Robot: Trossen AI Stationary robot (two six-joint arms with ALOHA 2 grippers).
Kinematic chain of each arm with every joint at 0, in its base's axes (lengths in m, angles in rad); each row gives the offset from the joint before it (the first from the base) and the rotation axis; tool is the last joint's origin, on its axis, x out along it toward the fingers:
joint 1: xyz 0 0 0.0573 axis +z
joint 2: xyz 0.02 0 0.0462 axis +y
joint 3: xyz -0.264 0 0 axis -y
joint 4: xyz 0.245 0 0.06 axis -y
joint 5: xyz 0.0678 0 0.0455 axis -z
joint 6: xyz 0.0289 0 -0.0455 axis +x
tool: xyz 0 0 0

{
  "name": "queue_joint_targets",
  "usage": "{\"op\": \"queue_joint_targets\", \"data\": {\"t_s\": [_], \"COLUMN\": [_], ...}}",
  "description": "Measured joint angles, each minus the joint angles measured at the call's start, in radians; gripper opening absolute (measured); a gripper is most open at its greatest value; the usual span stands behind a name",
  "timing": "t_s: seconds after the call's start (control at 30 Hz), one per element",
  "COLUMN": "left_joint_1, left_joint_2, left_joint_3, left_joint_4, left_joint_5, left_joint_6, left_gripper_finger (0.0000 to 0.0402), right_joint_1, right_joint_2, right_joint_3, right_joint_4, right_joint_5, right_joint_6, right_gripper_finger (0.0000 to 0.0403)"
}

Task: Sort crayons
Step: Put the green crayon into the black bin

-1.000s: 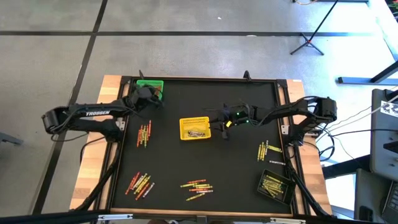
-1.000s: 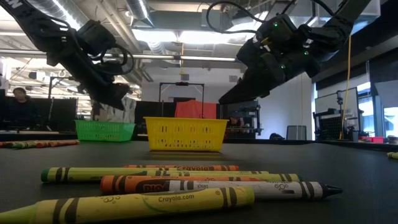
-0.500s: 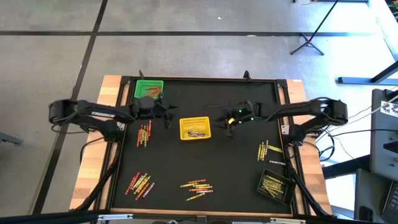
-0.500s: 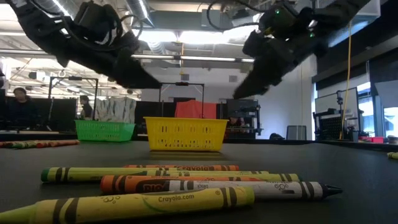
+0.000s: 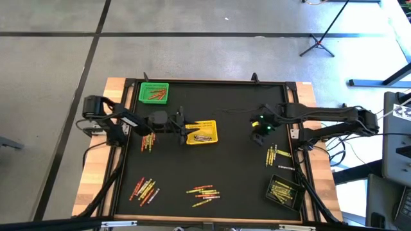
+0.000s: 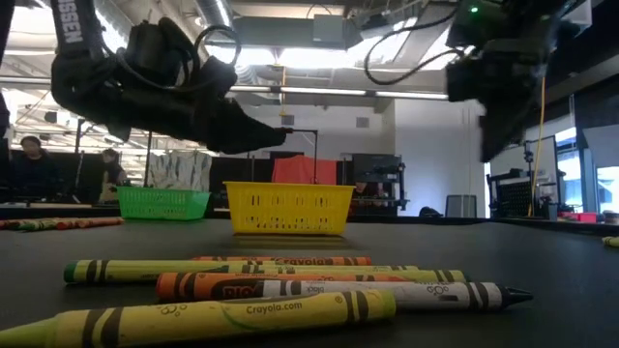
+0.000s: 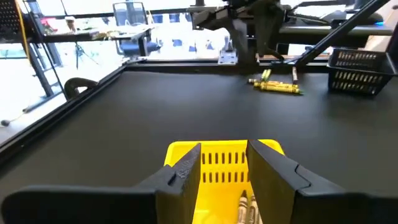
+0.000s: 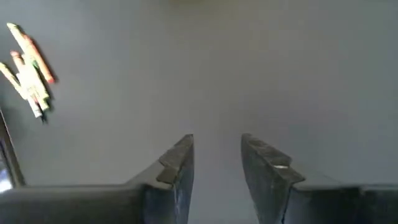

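High view: left pincer (image 5: 182,124), fingers spread and empty, hovers at the yellow basket (image 5: 201,132); right pincer (image 5: 259,128), spread, empty, hangs over bare table (image 5: 237,167) near crayons (image 5: 278,158).

A green basket (image 5: 154,92) sits at the black mat's (image 5: 231,167) far left corner. A yellow basket (image 5: 201,132) stands mid-mat, and a black basket (image 5: 284,191) near right.

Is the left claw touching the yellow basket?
Apart. In the low view, the left gripper hangs above the yellow basket, with background showing between them.
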Motion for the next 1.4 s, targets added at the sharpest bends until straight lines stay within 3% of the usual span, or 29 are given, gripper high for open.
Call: {"op": "queue_joint_targets", "data": {"t_s": [0.2,0.37,0.53,0.7,1.0,1.4], "left_joint_1": [-0.002,-0.002,-0.002,-0.002,-0.002,-0.002], "left_joint_2": [0.063,0.069,0.069,0.069,0.069,0.069], "left_joint_3": [0.000,0.000,0.000,0.000,0.000,0.000], "left_joint_4": [0.000,0.004,0.006,0.006,0.006,0.007], "left_joint_5": [-0.046,-0.061,-0.061,-0.060,-0.060,-0.061], "left_joint_6": [0.063,0.069,0.069,0.069,0.069,0.069], "left_gripper_finger": [0.0115,0.0115,0.0115,0.0115,0.0115,0.0115], "right_joint_1": [0.092,0.203,0.295,0.347,0.349,0.349], "right_joint_2": [-0.070,-0.068,-0.047,-0.025,0.034,0.123], "right_joint_3": [0.000,-0.001,-0.002,-0.060,-0.169,-0.182], "right_joint_4": [-0.300,-0.411,-0.438,-0.423,-0.348,-0.328], "right_joint_5": [0.034,0.090,0.165,0.176,0.158,0.169], "right_joint_6": [0.190,0.320,0.395,0.427,0.412,0.382], "right_gripper_finger": [0.0129,0.0129,0.0129,0.0129,0.0129,0.0129]}}
